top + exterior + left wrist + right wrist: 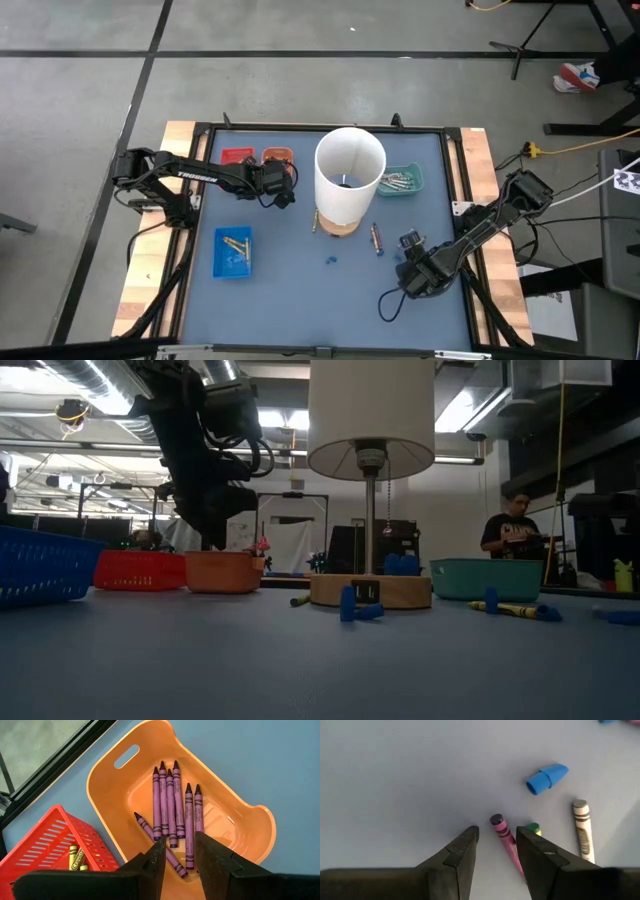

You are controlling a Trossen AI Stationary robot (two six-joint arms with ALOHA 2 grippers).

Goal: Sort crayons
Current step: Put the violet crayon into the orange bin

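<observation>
While the right gripper (pixel 496 851) is hanging open astride a purple wax crayon (pixel 507 843), its neighbouring green-tipped crayon (pixel 534 828) is risking a double pickup.

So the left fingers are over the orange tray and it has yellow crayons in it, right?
Not quite. The left gripper is over the orange tray, but the crayons in it are purple, not yellow. The left wrist view shows it; the yellow ones lie in the red tray beside it.

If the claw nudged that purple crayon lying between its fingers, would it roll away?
Probably: the purple crayon is a round, thin stick lying flat on the smooth table. It looks stiff and light, though likely to snap if squeezed hard by the right claw.
</observation>
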